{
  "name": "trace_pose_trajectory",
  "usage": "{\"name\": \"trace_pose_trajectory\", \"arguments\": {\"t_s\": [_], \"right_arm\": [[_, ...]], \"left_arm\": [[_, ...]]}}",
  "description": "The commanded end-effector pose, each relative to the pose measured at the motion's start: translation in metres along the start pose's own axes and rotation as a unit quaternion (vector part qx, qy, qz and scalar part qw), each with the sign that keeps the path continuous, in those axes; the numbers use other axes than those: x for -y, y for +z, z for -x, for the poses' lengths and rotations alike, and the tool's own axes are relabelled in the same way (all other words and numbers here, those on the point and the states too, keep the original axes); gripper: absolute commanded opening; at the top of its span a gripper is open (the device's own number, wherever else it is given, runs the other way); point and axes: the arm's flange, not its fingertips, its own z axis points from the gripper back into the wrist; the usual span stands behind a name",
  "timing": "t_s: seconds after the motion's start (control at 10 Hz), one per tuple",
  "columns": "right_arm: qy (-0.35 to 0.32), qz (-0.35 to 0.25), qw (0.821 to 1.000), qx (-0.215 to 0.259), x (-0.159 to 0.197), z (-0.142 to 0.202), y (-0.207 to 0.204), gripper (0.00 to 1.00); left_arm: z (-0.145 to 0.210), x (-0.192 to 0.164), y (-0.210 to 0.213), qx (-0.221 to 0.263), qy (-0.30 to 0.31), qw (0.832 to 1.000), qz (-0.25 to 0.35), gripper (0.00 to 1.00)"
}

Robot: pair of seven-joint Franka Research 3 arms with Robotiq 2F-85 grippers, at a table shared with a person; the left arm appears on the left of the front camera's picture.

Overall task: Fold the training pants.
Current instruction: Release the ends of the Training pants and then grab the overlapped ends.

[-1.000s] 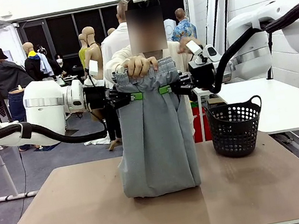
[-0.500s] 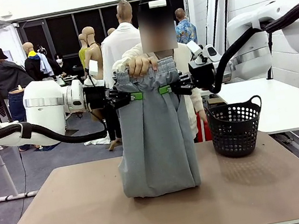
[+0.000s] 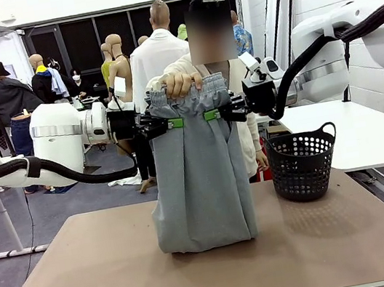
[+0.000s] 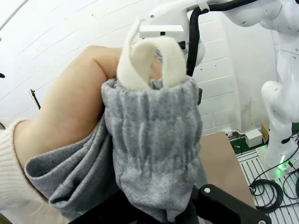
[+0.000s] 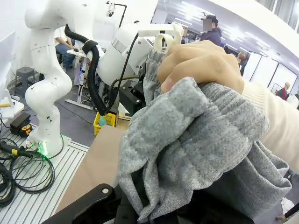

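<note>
The light grey training pants (image 3: 199, 179) hang upright over the middle of the table, their lower end resting on the tabletop. My left gripper (image 3: 168, 124) is shut on the pants' left edge just below the gathered waistband. At the same height my right gripper (image 3: 214, 114) is shut on the right edge. A person's hand (image 3: 182, 82) grips the waistband's top centre. Close up, the left wrist view has the ribbed waistband (image 4: 152, 135), a cream drawstring loop (image 4: 149, 60) and the person's hand (image 4: 70, 112). Bunched grey fabric (image 5: 187, 144) under the person's hand (image 5: 201, 63) appears in the right wrist view.
A black perforated basket (image 3: 302, 163) stands on the table's far right. The brown tabletop (image 3: 89, 278) is bare to the left and in front of the pants. The person stands behind the far edge. A white table (image 3: 355, 127) lies to the right.
The person has shifted slightly to the right behind the pants. Both grippers and the pants have stayed put.
</note>
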Motion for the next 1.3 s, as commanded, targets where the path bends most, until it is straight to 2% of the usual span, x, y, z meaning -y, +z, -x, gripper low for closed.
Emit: {"name": "trace_pose_trajectory", "arguments": {"t_s": [0.0, 1.0, 1.1, 1.2], "right_arm": [[0.001, 0.0, 1.0, 0.003, -0.0002, -0.0018, -0.0013, 0.0], [0.0, 0.0, 1.0, 0.0, 0.0, -0.0002, 0.0, 0.0], [-0.004, -0.003, 1.0, 0.002, -0.0005, -0.0005, 0.0005, 0.05], [-0.01, -0.001, 1.0, 0.0, -0.0002, -0.0004, 0.0013, 0.22]], "left_arm": [[-0.0032, 0.002, 0.0003, 0.002, -0.001, 1.0, -0.006, 0.0], [-0.0001, 0.0003, 0.0002, -0.004, -0.001, 1.0, 0.001, 0.0], [-0.0003, 0.0005, 0.0002, -0.009, 0.001, 1.0, 0.001, 0.13], [-0.0003, 0.0007, 0.0006, -0.013, 0.0, 1.0, 0.003, 0.33]]}}
